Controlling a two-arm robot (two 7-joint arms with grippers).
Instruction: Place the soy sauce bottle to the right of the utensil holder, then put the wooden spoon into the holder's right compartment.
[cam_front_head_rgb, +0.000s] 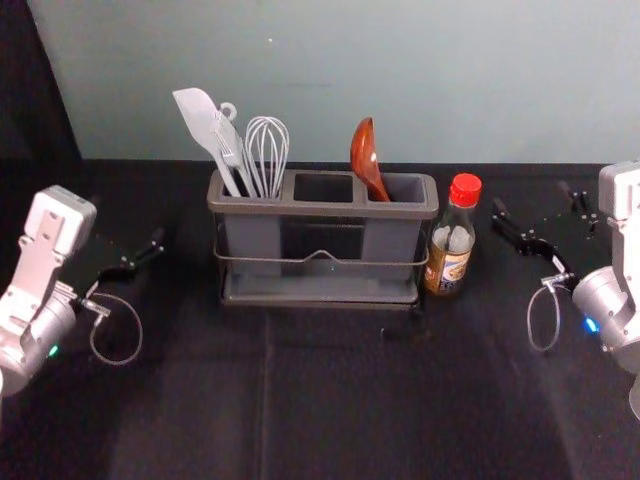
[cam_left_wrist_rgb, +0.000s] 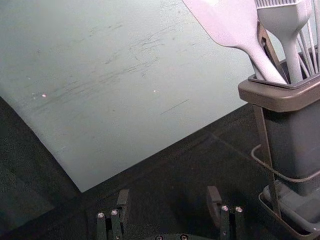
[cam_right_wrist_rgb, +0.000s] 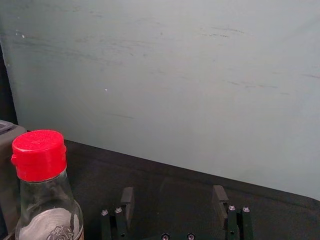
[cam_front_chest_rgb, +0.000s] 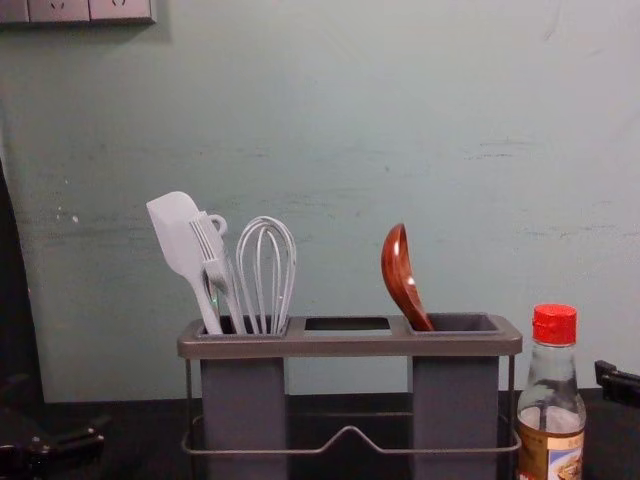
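The utensil holder (cam_front_head_rgb: 320, 209) stands mid-table. The wooden spoon (cam_front_head_rgb: 366, 158) rests bowl-up in its right compartment, leaning left; in the chest view the spoon (cam_front_chest_rgb: 400, 275) rises above the rim. The soy sauce bottle (cam_front_head_rgb: 450, 240), red-capped, stands upright close beside the holder's right end. My right gripper (cam_front_head_rgb: 532, 198) is to the bottle's right, apart from it; in its wrist view the gripper (cam_right_wrist_rgb: 173, 202) is open and empty, the bottle (cam_right_wrist_rgb: 41, 160) beside it. My left gripper (cam_front_head_rgb: 127, 224), left of the holder, is also open and empty in its wrist view (cam_left_wrist_rgb: 168, 200).
A white spatula (cam_front_head_rgb: 204, 125), a small brush or fork-like utensil and a whisk (cam_front_head_rgb: 267, 150) stand in the holder's left compartment. Behind the black-covered table (cam_front_head_rgb: 330, 400) rises a pale wall (cam_front_chest_rgb: 330, 120). Bare cloth lies in front of the holder.
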